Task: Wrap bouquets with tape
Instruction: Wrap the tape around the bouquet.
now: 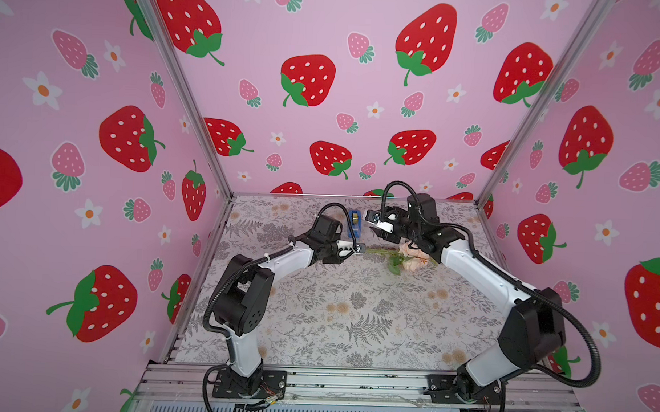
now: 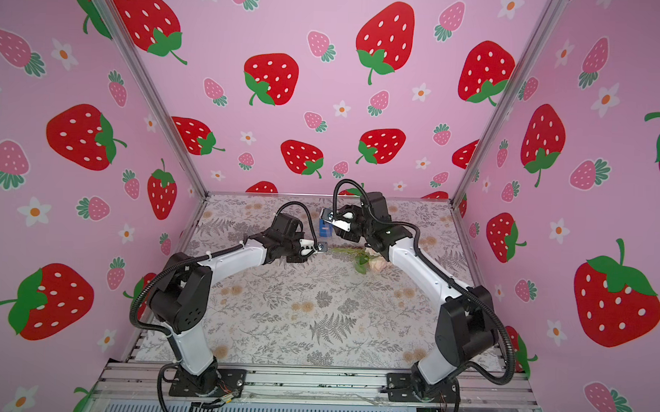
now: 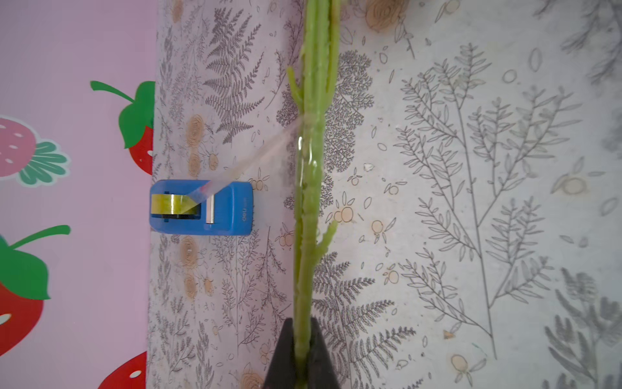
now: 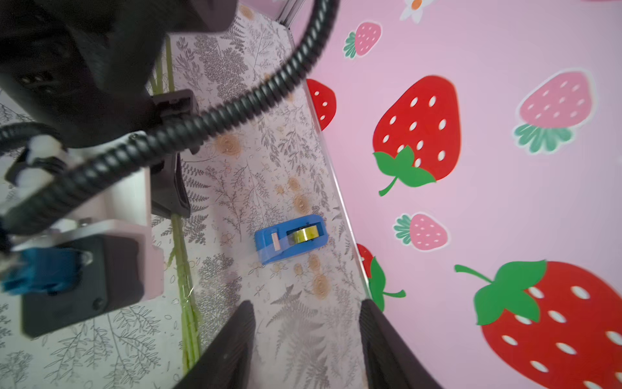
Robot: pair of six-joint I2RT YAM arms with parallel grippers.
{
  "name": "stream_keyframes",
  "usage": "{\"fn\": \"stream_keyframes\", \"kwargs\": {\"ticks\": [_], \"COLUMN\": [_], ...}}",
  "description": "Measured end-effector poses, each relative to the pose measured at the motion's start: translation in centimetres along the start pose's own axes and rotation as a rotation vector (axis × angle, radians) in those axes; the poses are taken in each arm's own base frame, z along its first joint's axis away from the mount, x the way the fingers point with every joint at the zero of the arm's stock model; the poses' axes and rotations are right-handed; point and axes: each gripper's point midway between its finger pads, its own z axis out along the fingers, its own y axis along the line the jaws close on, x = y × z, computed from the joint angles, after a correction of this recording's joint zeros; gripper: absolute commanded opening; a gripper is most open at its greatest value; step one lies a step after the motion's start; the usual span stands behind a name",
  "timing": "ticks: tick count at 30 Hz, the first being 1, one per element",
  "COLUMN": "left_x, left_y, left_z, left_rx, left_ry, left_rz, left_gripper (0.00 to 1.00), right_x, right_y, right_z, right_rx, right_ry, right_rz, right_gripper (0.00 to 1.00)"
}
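Bouquet (image 1: 407, 259) is held up off the table (image 1: 354, 321) because I am clamping its stems partway along in my left gripper (image 3: 300, 336) to bunch them against the tape (image 3: 173, 203) stretching to the far dispenser (image 3: 232, 210), my right gripper (image 4: 307, 304) hanging empty, jaws apart, near it.

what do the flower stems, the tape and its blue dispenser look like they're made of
Bouquet stems: probably moulded plastic. They are waxy, uniform pale green with stubby nubs, so likely artificial.
Tape: thin clear film, glossy, with glints where it wraps the stems; yellowish on the roll.
Tape dispenser: smooth, slightly shiny blue hard plastic. Its cutter strip looks like bright metal.
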Motion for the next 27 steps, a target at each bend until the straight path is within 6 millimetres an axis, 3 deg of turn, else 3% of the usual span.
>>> {"fn": "stream_keyframes", "kwargs": {"ticks": [8, 13, 20, 27], "left_x": [0.0, -0.5, 0.3, 0.5], "left_y": [2.2, 2.7, 2.0, 2.2], "left_z": [-1.0, -2.2, -2.8, -3.2], "left_rx": [-0.149, -0.183, -0.179, -0.189], "left_ry": [0.028, 0.035, 0.069, 0.085], "left_rz": [0.089, 0.129, 0.138, 0.143], "left_gripper": [0.00, 0.00, 0.00, 0.00], "right_x": [3.2, 5.7, 6.4, 6.4], "right_y": [2.5, 4.7, 6.1, 6.2], "right_z": [5.1, 7.1, 6.5, 6.2], "right_rx": [-0.278, -0.395, -0.459, -0.474], "right_ry": [0.112, 0.188, 0.225, 0.217], "right_rz": [0.114, 0.145, 0.149, 0.163], "right_gripper": [0.52, 0.52, 0.49, 0.50]}}
